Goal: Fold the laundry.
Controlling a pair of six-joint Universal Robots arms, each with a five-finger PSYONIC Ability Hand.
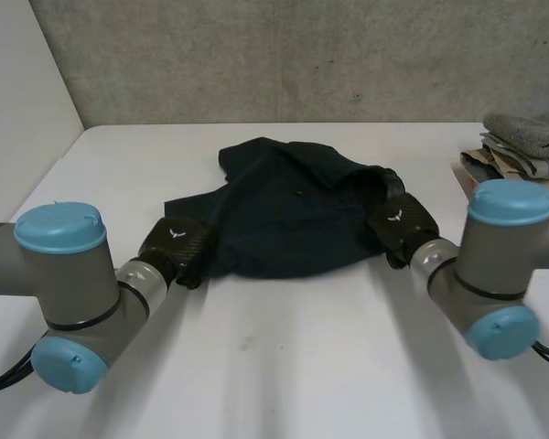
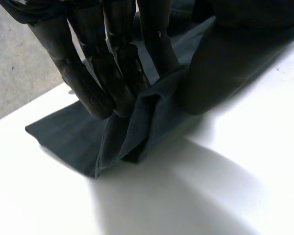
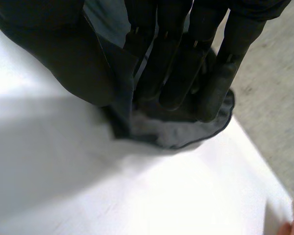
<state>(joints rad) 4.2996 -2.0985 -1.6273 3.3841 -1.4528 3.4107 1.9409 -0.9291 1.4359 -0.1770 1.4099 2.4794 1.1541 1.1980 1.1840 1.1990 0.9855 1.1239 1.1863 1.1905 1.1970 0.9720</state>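
A dark navy garment (image 1: 284, 215) lies crumpled in the middle of the white table (image 1: 274, 366). My left hand (image 1: 177, 245) is at the garment's near left edge. In the left wrist view its straight fingers (image 2: 108, 68) pinch a raised fold of the cloth (image 2: 137, 122) against the thumb, just above the table. My right hand (image 1: 400, 224) is at the garment's right edge. In the right wrist view its fingers (image 3: 181, 73) press a rounded bit of the cloth's edge (image 3: 186, 134) against the thumb, close to the tabletop.
A stack of folded grey and tan laundry (image 1: 522, 146) sits at the table's back right. The table's back edge shows beyond each hand in the wrist views, with the grey wall behind it. A grey wall stands behind the table.
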